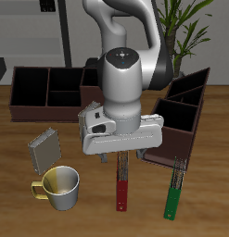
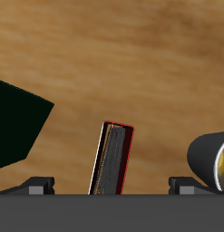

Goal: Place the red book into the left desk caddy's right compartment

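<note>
The table (image 1: 14,218) is brown wood. A green plant (image 1: 185,23) stands behind it in the upper right of the frame. Dark shelves (image 1: 28,28) and a pale wall fill the upper left.

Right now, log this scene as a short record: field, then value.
red book: on its long edge on the table, below the gripper, not lifted
gripper: above the red book, fingers either side of it in the wrist view; open or shut unclear
left desk caddy: straight, beside the arm
right compartment: partly hidden by the arm, contents unknown
green book: on its long edge, near the red book
yellow mug: upright near the front edge
</note>
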